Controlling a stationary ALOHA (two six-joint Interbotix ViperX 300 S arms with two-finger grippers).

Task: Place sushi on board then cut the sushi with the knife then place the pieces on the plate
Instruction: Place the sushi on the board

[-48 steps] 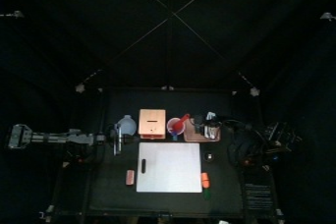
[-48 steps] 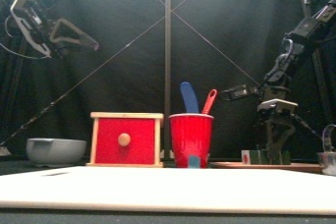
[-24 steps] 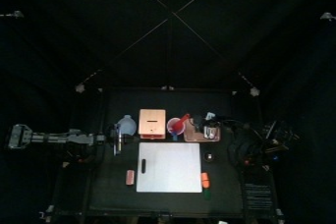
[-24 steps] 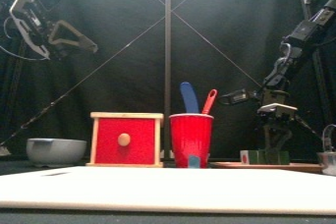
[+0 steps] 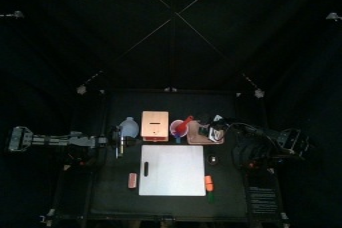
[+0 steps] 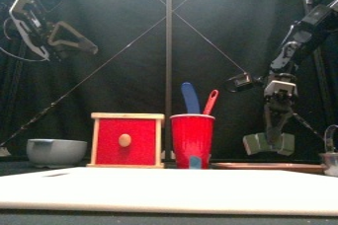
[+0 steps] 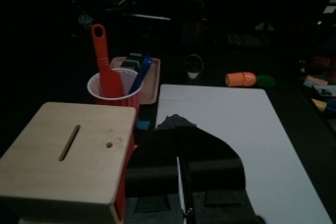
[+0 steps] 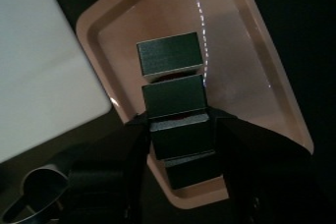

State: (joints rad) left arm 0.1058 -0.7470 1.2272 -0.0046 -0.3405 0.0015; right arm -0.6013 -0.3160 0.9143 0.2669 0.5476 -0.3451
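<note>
While hovering over tray [image 8: 256, 81], clamps middle of sushi [image 8: 172, 57] between right fingers [image 8: 243, 164], closed snug on it; leaves rest of roll jutting beyond them, free to land on board [image 5: 174, 169] alongside.

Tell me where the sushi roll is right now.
In the front view the sushi roll hangs in the right gripper at the table's right side, just above the pink tray and right of the red cup.

We identify the left arm [image 5: 60, 140] and right arm [image 6: 295, 34] as black, jointed and cable-looped; the right gripper [image 6: 272, 148] has grey jaws under a pale cross-plate
</note>
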